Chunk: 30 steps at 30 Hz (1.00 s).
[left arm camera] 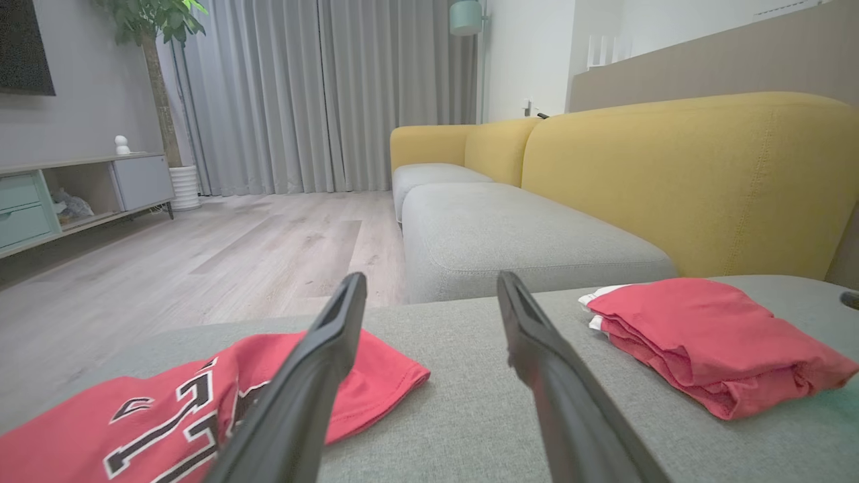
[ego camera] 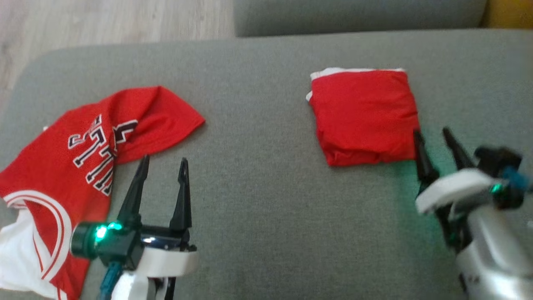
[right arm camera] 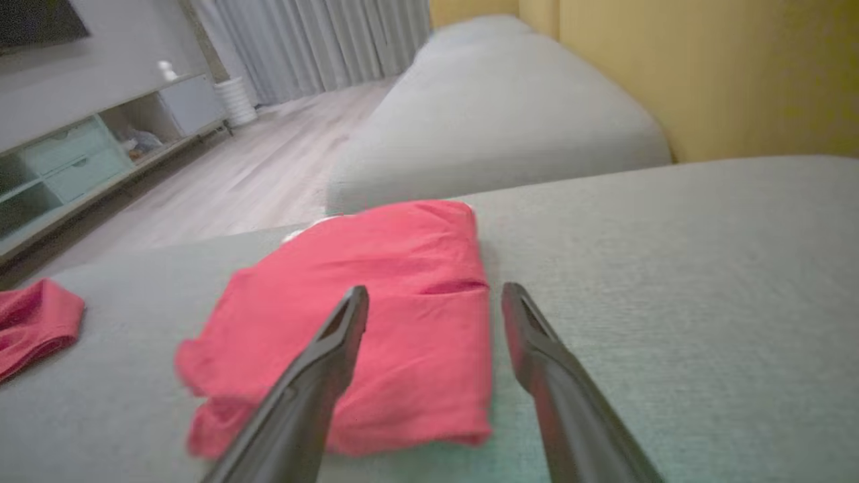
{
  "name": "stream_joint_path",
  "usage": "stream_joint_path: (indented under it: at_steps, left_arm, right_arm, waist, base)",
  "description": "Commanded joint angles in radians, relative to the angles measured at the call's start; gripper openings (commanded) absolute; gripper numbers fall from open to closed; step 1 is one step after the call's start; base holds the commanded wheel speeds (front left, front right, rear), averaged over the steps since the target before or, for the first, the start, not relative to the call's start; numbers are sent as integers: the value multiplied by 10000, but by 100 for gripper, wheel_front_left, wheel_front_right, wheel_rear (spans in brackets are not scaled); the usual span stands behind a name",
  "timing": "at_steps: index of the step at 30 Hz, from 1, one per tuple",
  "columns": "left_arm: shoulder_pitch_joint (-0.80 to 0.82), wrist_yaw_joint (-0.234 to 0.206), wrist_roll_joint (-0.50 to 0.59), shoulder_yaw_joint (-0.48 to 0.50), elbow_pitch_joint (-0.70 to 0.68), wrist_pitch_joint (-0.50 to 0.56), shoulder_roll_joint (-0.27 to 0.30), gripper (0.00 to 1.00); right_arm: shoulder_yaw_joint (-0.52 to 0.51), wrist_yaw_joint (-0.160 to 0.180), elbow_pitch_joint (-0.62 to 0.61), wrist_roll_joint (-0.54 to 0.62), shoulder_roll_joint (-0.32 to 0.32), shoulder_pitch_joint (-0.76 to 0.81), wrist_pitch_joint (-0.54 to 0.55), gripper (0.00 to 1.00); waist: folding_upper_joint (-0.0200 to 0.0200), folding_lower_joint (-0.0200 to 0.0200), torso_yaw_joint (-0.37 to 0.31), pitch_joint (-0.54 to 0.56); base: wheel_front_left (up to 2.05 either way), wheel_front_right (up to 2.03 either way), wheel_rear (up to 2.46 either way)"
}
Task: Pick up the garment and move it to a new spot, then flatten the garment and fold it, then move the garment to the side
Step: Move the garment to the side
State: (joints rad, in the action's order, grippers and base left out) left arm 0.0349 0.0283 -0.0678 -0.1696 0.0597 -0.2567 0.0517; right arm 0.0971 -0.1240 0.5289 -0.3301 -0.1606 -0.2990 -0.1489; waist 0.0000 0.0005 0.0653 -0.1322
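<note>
We see both grippers empty. Left gripper (ego camera: 164, 159): fingers apart, nothing between them, over the grey cushion (ego camera: 266, 200). The red jersey (ego camera: 62, 166) lies rumpled and unfolded just to its left, lettering up. Its edge is beside the left fingertip; we can't tell if they touch. Right gripper (ego camera: 431, 131): fingers spread too, holding nothing, tips at the near right corner of the folded red garment (ego camera: 364, 116). That garment sits ahead and left of it, flat on the cushion, with a white edge along its far side. The two garments are well apart.
</note>
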Motion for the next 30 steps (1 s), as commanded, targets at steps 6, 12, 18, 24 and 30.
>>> stream_joint_path:
  at_steps: [6,12,18,24,30]
  left_arm:
    - [836,87,-8,-47,-351,-51,-14,100]
    - [1057,37,-112,-127,-256,-51,-14,100]
    - [1120,-95,-208,-103,-262,-51,-14,100]
    - [1339,-29,-242,-11,-422,-51,-14,100]
    - [1810,125,-275,-10,-521,-51,-14,100]
  right_arm:
    - [445,-67,1433,-924,-1038,-2007,1484,100]
    - [1033,-67,2428,-1772,-1375,-2904,2673,100]
    - [1624,-67,2445,-2695,-1678,-3187,2995,0]
    - [1908,-67,2165,-2809,-2631,-3663,2967,0]
    - [1570,-67,1918,-2485,-3820,-4054,3028,0]
  waist:
    - [0,-5,364,-951]
    - [0,-5,596,-1274]
    - [0,-5,482,-1476]
    - [0,-5,-41,-2118]
    - [0,-5,-470,-2952]
  base:
    - [0,0,0]
    - [0,0,0]
    - [0,0,0]
    - [0,0,0]
    - [0,0,0]
